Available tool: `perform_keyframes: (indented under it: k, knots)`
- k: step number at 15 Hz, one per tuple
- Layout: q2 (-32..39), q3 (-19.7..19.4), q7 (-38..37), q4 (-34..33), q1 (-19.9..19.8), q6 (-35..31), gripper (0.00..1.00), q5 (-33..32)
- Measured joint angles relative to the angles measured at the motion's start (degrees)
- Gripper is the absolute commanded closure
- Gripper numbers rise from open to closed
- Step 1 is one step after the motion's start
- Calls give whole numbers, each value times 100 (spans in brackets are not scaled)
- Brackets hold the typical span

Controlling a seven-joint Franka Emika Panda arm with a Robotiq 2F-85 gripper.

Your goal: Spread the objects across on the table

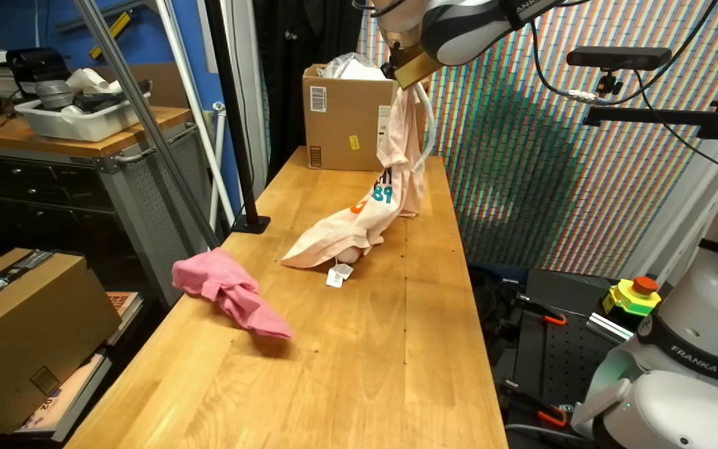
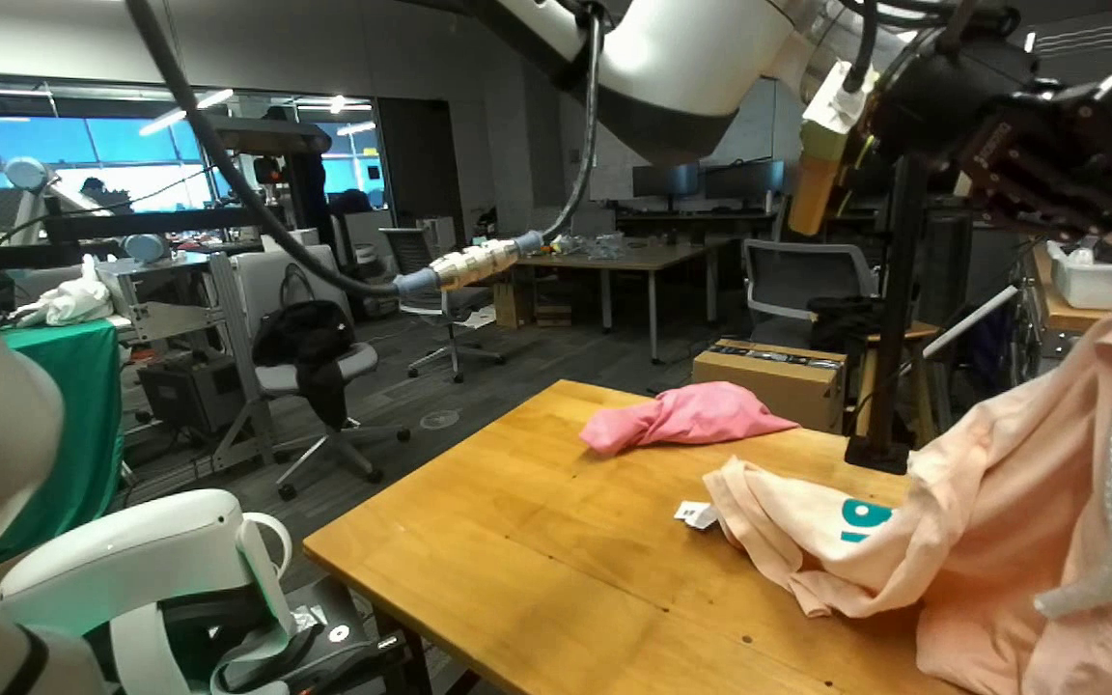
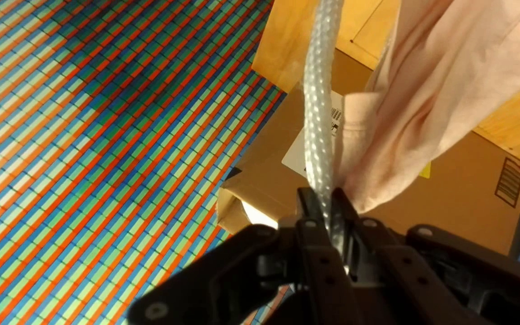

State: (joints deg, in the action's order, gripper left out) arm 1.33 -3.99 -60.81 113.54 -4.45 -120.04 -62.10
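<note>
In black jointed hand (image 3: 324, 197), closed on peach cloth garment (image 3: 431, 95) and white braided cord (image 3: 318, 113), likely limp; grip where bunched.

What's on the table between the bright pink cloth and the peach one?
Between the pink cloth and the peach cloth, both exterior views show bare tabletop, save for a white tag at the peach cloth's edge.
</note>
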Motion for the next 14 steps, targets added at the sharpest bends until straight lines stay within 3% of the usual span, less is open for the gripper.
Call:
perform_keyframes:
  k: [8,9,11,14]
  knots:
    - [704,-319,-155,-88,-289,-711,93,104]
    - [789,-347,-169,-114,-315,-760,64,112]
    - [962,-383,-175,-172,-358,-806,56,219]
    - [1191,-396,-165,-237,-392,-834,34,466]
